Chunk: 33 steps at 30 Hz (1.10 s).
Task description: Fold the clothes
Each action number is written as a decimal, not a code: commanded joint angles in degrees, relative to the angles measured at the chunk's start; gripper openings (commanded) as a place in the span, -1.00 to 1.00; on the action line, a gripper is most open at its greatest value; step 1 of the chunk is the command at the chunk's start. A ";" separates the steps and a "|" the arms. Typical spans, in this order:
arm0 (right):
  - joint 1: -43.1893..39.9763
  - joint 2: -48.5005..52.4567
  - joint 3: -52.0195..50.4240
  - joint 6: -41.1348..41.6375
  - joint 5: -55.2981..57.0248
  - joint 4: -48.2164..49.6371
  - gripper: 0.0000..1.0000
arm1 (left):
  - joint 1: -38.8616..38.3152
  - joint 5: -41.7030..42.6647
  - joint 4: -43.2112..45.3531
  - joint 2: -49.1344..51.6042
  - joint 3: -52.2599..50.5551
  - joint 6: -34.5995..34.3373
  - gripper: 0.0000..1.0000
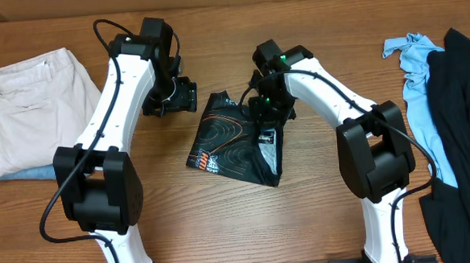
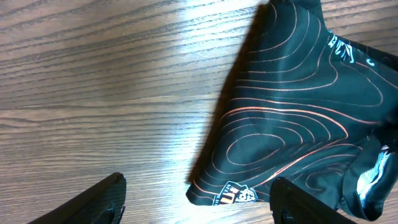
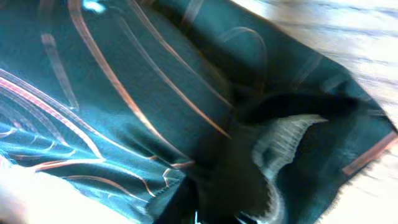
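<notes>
The black jersey with orange contour lines lies folded into a small, roughly four-sided bundle at the table's middle. It also shows in the left wrist view and fills the blurred right wrist view. My left gripper is open and empty, just left of the jersey's upper left edge; its fingertips hang clear of the logo corner with the table beneath. My right gripper is down on the jersey's upper right part. Fabric bunches into its closed jaws.
Folded beige trousers lie at the far left on a light blue cloth. A light blue shirt and a large dark garment lie at the right edge. Bare wood surrounds the jersey.
</notes>
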 commanded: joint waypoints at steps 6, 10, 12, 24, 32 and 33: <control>-3.61 -3.04 0.11 8.46 13.60 -2.05 -0.90 | 0.22 -0.55 0.07 0.79 1.22 1.11 0.54; -3.85 -2.95 -0.04 8.44 15.15 -0.66 -0.81 | 0.20 -0.31 0.46 0.79 1.22 1.09 0.54; -3.85 -2.93 -0.04 8.44 15.15 -0.46 -0.79 | 0.09 0.13 0.66 0.79 1.22 1.09 0.54; -3.91 -2.16 -2.19 -3.61 31.63 13.29 -0.57 | -2.71 0.09 10.25 0.79 1.22 1.16 0.62; -4.33 -4.22 -1.53 3.39 31.65 7.63 -0.73 | -4.17 0.09 21.42 0.83 1.22 3.32 0.73; -4.59 -5.40 -1.29 4.42 31.63 6.67 -0.71 | -4.39 0.09 22.53 0.90 1.22 4.00 0.74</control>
